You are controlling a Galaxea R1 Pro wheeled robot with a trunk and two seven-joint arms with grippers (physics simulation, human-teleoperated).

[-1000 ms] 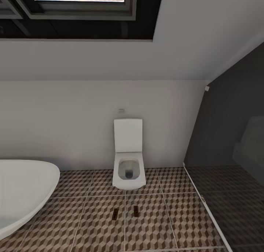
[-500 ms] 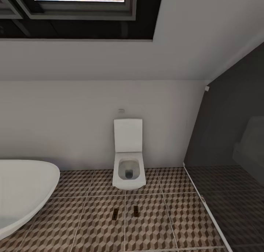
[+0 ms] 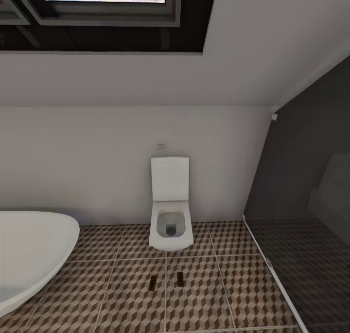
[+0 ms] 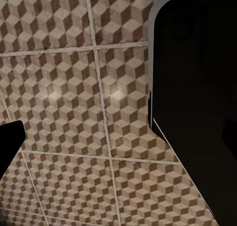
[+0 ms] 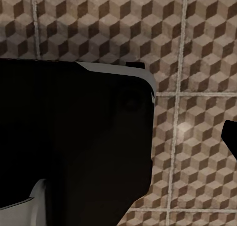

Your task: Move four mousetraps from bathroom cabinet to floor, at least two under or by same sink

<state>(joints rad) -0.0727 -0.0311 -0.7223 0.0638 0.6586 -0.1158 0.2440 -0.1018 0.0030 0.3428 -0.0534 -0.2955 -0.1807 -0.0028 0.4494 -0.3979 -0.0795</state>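
- Head view: two tiny flat dark brown-black mousetraps, one (image 3: 153,283) and the other (image 3: 180,278), lie on the cube-patterned brown, beige and white tiled bathroom floor (image 3: 121,294), side by side, just in front of the white wall-hung toilet (image 3: 169,211) with its lid up.
- Both traps have their long axis pointing roughly toward the toilet and away from the robot; they sit close together but apart, one on each side of a pale grout line.
- White rounded bathtub (image 3: 29,250) at the left, smoky dark glass shower panel (image 3: 301,202) at the right, dark-framed skylight window (image 3: 102,3) overhead.
- The traps lie ahead and low, roughly centred, so neither arm looks clearly nearer, judging by this view alone.
- No sink is visible near these two traps, so whether they count as beside a sink can't be told.
- Left wrist view: patterned floor tiles with a big black pale-edged robot body panel (image 4: 197,102) across one side; a small black tip at the frame edge may be a finger, and the spread of the fingers can't be told.
- Right wrist view: same black pale-edged panel (image 5: 74,142) over the tiles, a dark sliver at the far edge; can't tell how open the fingers are or whether they hold anything.
- The head view gives trap positions and room layout; the wrist views show bare tile close up.
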